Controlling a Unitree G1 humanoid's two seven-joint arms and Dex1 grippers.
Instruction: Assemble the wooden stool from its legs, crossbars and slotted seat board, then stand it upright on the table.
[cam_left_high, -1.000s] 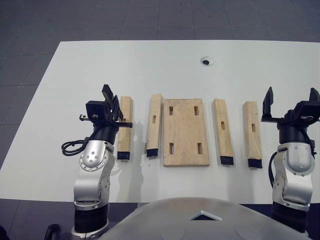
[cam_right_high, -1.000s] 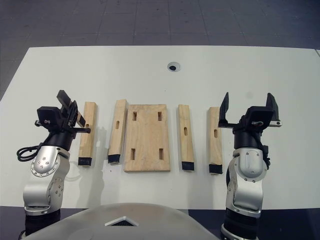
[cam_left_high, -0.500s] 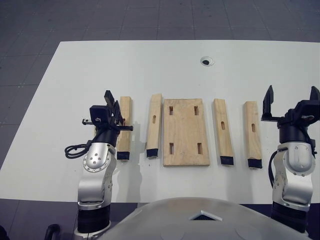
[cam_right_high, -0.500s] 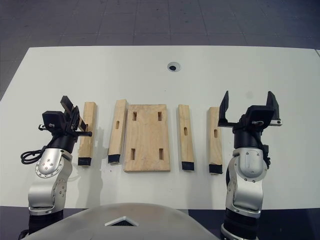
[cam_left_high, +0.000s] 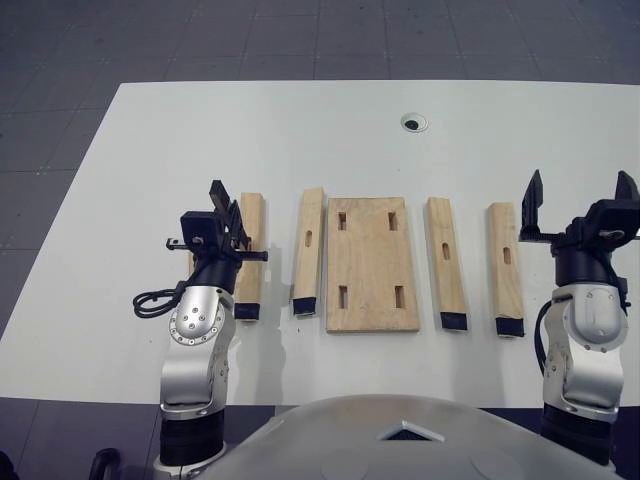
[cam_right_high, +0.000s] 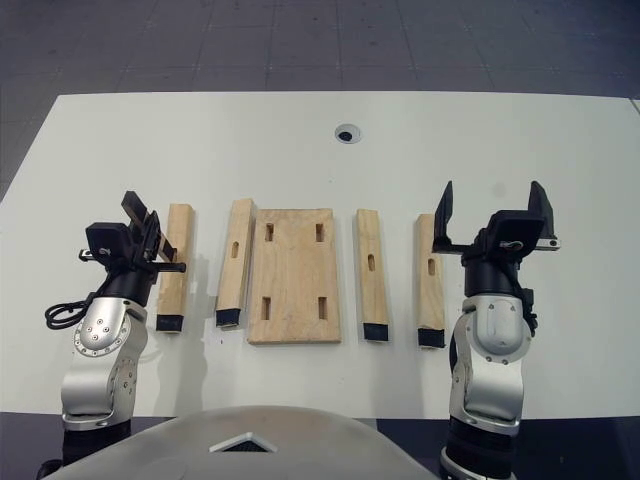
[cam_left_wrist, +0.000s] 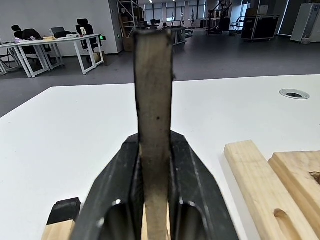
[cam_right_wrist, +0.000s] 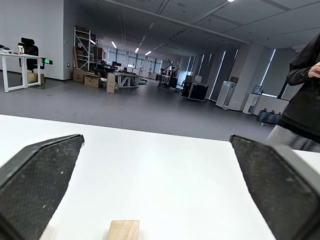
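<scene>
Holding crossbar, other parts lying flat.
Left gripper (cam_left_high: 224, 205) pinches a thin crossbar (cam_left_wrist: 154, 90) upright beside the outer left leg (cam_left_high: 250, 255). Right gripper (cam_right_high: 491, 200) is spread wide near the outer right leg (cam_right_high: 430, 295). Seat board (cam_left_high: 372, 265) lies between them. Advice: square the bar to the leg slot before pressing.

Left claw (cam_left_high: 226, 208) clamping slat (cam_left_wrist: 153, 100), apparently; right claw (cam_left_high: 579, 192) spread wide.

I can make out no readable text, number or label on the seat board (cam_left_high: 371, 262) or the bench (cam_left_high: 300, 130). A small green lit sign (cam_right_wrist: 48, 61) glows in the room behind; it may carry lettering, but it is too small for me to read.
</scene>
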